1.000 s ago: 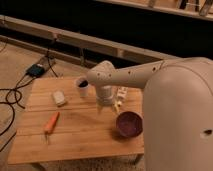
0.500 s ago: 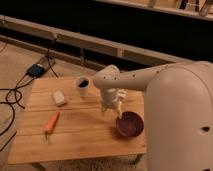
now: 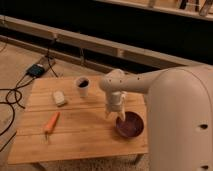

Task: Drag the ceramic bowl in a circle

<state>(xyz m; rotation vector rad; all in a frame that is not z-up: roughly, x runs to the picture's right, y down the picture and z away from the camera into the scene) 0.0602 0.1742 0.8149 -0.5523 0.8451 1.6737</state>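
The ceramic bowl (image 3: 131, 126) is a shallow dark purple-maroon dish near the right front corner of the wooden table (image 3: 85, 137). My gripper (image 3: 114, 114) hangs from the white arm, pointing down just over the bowl's left rim. It is open, with one finger outside the rim and the other (image 3: 121, 116) at or just inside it. Nothing is held between them. Whether a finger touches the bowl I cannot tell.
A white cup (image 3: 82, 86) with a dark inside stands at the table's back middle. A small white block (image 3: 59, 97) lies to its left, and an orange carrot (image 3: 51, 123) lies front left. Cables and a box (image 3: 36, 70) are on the floor at left.
The arm has come down and moved slightly sideways, carrying the gripper from just left of and behind the bowl to the bowl's left rim. The bowl, cup and carrot have stayed put.
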